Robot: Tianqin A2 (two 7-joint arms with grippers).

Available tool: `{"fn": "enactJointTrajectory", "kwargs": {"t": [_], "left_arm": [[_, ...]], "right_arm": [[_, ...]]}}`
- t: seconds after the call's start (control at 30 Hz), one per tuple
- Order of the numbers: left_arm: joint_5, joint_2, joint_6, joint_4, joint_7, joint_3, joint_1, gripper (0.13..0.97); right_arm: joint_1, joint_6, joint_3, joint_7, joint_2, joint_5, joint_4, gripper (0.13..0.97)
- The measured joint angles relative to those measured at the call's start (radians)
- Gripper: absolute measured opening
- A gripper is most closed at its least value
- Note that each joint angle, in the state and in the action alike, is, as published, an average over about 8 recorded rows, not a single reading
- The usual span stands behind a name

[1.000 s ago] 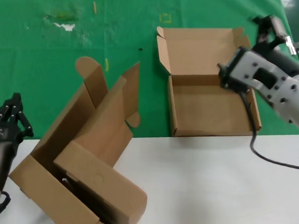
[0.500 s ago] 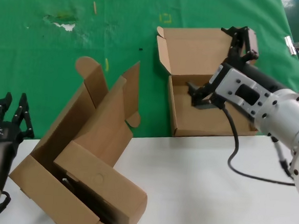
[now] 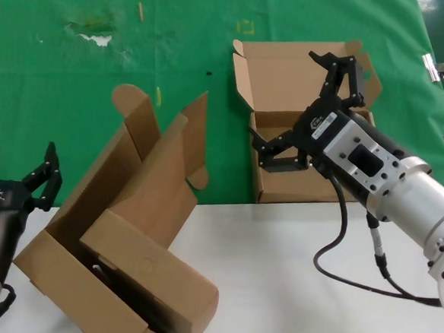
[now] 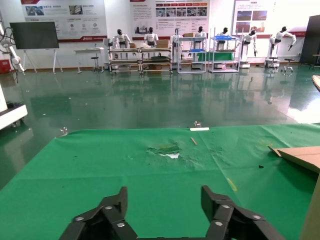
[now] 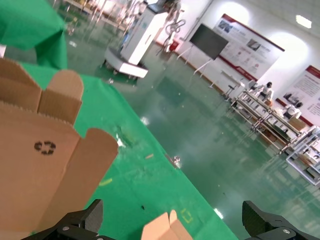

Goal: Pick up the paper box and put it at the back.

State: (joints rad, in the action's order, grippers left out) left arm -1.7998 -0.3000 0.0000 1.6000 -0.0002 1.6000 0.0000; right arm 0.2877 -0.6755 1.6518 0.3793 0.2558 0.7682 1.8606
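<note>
Light, stiff but crushable paper box (image 3: 301, 126) lying open on the green cloth at far right, best pinched along a tray wall by the right claw (image 3: 306, 108) spread wide above it; left claw (image 3: 15, 181) open, idle near left.

A glossy dark green floor (image 4: 150, 107) reflects the bright hall lighting. Along the far white wall hang posters (image 4: 64, 11), with a dark screen (image 4: 34, 35) on a stand and shelving racks (image 4: 145, 56) and white humanoid robots (image 4: 151, 37).
</note>
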Motion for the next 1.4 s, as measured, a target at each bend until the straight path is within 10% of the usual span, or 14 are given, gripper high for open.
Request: {"fn": "enactJointTrajectory", "kwargs": {"t": [0.53,0.8,1.4], "left_arm": [[0.000,0.000,0.000,0.000,0.000,0.000,0.000,0.429],[0.000,0.000,0.000,0.000,0.000,0.000,0.000,0.681],[0.000,0.000,0.000,0.000,0.000,0.000,0.000,0.892]], "right_arm": [[-0.095,0.222,-0.017,-0.125,0.015,0.340,-0.086,0.963],[-0.142,0.334,-0.026,-0.188,0.022,0.510,-0.129,0.966],[-0.249,0.584,-0.045,-0.328,0.038,0.892,-0.225,0.966]]}}
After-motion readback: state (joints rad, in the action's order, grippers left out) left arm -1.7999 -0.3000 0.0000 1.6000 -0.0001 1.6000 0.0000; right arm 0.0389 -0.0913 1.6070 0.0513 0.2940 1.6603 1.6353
